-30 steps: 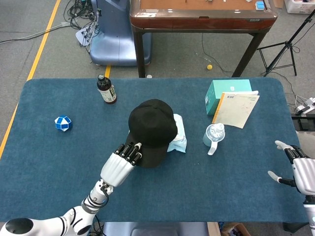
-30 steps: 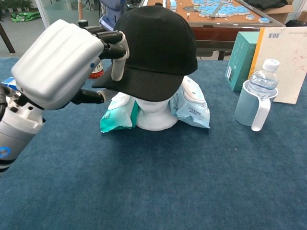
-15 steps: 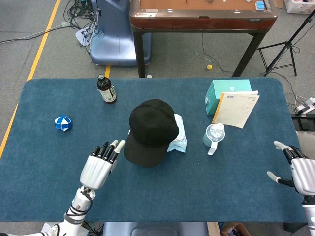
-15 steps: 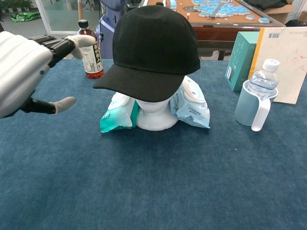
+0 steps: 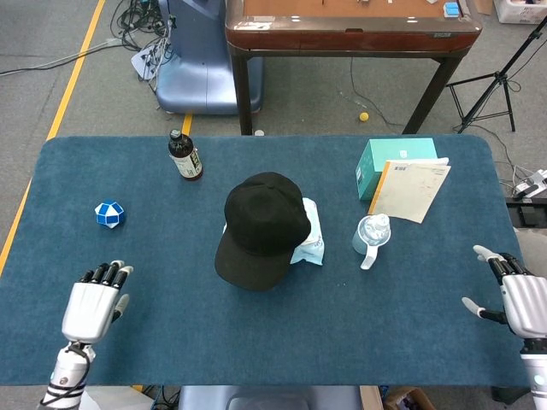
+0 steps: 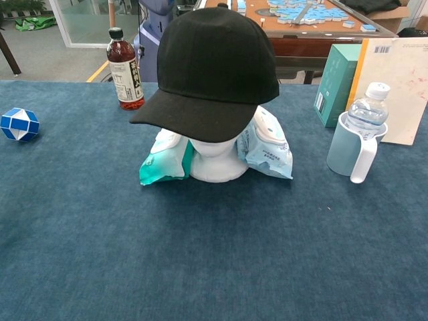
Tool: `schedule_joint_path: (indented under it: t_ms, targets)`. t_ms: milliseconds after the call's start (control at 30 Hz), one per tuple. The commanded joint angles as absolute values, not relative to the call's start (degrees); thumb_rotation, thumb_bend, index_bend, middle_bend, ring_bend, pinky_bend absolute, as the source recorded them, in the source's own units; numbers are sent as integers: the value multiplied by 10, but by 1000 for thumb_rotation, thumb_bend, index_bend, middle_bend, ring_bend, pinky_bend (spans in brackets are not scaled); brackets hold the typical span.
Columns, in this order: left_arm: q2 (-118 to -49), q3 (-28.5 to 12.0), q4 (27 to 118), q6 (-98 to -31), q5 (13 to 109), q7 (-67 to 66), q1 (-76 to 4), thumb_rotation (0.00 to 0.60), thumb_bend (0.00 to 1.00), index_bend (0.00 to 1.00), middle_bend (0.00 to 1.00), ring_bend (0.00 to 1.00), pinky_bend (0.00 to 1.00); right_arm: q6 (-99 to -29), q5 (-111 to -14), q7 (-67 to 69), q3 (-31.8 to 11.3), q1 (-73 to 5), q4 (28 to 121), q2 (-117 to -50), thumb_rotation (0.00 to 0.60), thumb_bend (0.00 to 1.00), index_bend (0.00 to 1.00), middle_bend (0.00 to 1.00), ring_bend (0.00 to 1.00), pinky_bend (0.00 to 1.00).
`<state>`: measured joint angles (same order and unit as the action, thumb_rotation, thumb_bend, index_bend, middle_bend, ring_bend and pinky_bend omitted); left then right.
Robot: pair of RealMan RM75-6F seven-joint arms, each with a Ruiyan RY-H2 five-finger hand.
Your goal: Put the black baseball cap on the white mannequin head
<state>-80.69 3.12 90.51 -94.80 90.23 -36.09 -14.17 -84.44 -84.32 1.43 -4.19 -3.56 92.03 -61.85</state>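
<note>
Cap seated on mannequin head

Black baseball cap (image 6: 217, 63) sits on the white mannequin head (image 6: 215, 160) at mid-table, brim facing the robot. Wipe packs (image 6: 266, 145) flank the head. Left hand (image 5: 92, 309) and right hand (image 5: 515, 295) are in the air near the table's near corners, fingers spread, holding nothing.

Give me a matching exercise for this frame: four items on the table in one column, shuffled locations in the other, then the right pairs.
Items:
1. black baseball cap
2. dark brown drink bottle with a black lid
3. blue-and-white puzzle ball
4. clear water bottle in a pale blue handled holder

Locations:
A. far left of the blue table, alone
B. on the white mannequin head
C. right of the head, by the teal box
D. behind and left of the head

Pairs: 1-B, 2-D, 3-A, 4-C
</note>
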Motion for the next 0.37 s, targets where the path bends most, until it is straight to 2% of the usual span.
schedule_joint_path:
  t_ms: [33, 200, 367]
  targets:
    - [-729, 57, 979, -925, 860, -322, -106, 600, 188, 332, 333, 331, 529, -841, -838, 5, -43, -37, 921, -621, 600, 31, 201, 315, 224, 476]
    - [-690, 64, 977, -935, 883, -230, -88, 600, 188, 346, 333, 332, 529, -831, -832, -8, -44, -42, 922, -625, 600, 31, 200, 315, 224, 476]
    - [-674, 46, 968, -941, 880, -164, -81, 600, 188, 361, 333, 333, 529, -821, -820, -12, -48, -46, 920, -627, 600, 31, 201, 315, 224, 476]
